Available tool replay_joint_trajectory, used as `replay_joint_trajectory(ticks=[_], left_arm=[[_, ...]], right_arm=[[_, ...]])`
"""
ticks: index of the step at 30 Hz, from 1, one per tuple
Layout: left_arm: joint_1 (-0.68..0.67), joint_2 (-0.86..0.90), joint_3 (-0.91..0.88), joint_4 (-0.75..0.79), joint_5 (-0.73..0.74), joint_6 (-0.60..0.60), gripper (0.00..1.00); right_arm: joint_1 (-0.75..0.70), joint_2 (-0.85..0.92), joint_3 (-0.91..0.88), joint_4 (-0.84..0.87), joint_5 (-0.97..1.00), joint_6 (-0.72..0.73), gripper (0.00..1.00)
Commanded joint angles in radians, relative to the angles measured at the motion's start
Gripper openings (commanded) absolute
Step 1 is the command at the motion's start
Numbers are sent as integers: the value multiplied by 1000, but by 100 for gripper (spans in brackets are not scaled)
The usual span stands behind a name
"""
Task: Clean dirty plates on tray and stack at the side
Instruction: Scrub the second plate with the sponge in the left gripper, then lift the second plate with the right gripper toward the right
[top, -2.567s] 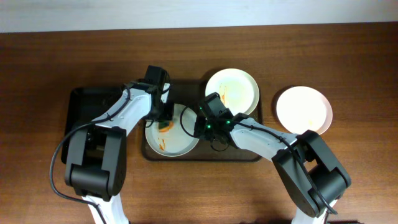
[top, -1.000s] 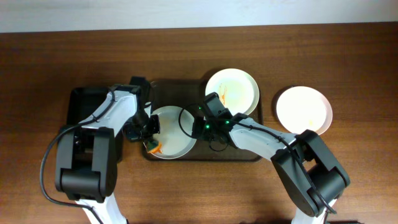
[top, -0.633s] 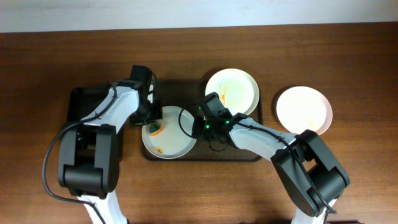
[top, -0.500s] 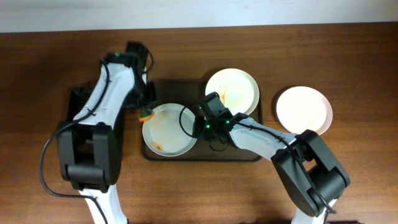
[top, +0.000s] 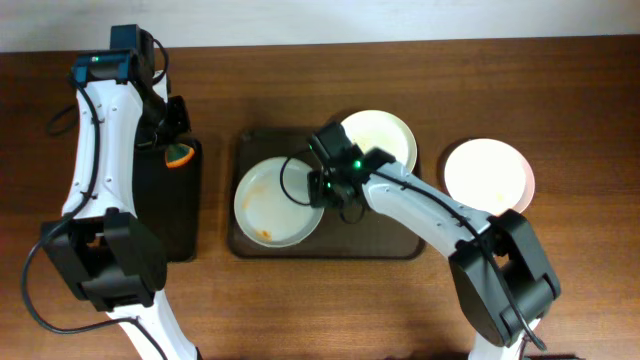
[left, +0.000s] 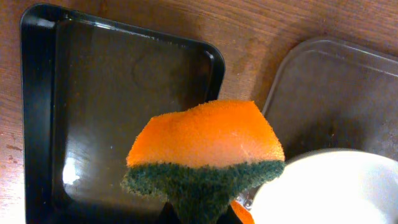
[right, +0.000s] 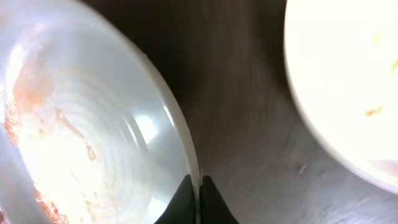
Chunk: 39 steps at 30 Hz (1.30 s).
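My left gripper (top: 172, 148) is shut on an orange and green sponge (left: 205, 149) and holds it above the narrow black tray (top: 165, 215). My right gripper (top: 322, 187) is shut on the right rim of a white plate (top: 270, 200) on the left of the brown tray (top: 370, 235). In the right wrist view the fingertips (right: 199, 186) pinch that rim, and faint orange smears remain on the plate (right: 81, 143). A second plate (top: 385, 135) lies at the tray's far right, partly under my right arm. A third plate (top: 490, 177) lies on the table to the right.
The black tray (left: 124, 112) lies left of the brown tray (left: 329, 81), close beside it. The wooden table (top: 560, 290) extends around both trays. A pale wall edge runs along the far side.
My left arm has lifted the sponge off the plate and swung it up and left over the black tray. My right gripper still holds the plate's rim and has shifted slightly away.
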Motion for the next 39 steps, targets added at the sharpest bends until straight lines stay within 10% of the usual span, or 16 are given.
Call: replay_joint_trajectory(ticks=[1, 6, 12, 19, 25, 28, 32, 34, 39], left_arm=[[-2, -5, 15, 9, 19, 17, 0], [-2, -5, 15, 22, 35, 16, 0], [-2, -5, 15, 21, 35, 16, 0], [-2, -5, 15, 21, 39, 16, 0], [-16, -5, 15, 35, 63, 16, 0], [-16, -5, 15, 36, 63, 16, 0], [-16, -5, 15, 39, 61, 16, 0], [-16, -5, 15, 43, 61, 16, 0], [-16, -4, 15, 50, 61, 16, 0]], right_arm=[[67, -29, 154, -126, 336, -97, 4], [285, -29, 194, -193, 1176, -114, 4], [387, -6, 183, -174, 1320, -19, 4], [161, 2, 123, -219, 282, 235, 4], [83, 18, -98, -9, 71, 257, 5], [83, 18, -103, 54, 127, 169, 46], [49, 69, -103, 327, 141, -210, 67], [26, 87, -103, 330, 122, -242, 66], [11, 130, -103, 289, -11, -122, 15]])
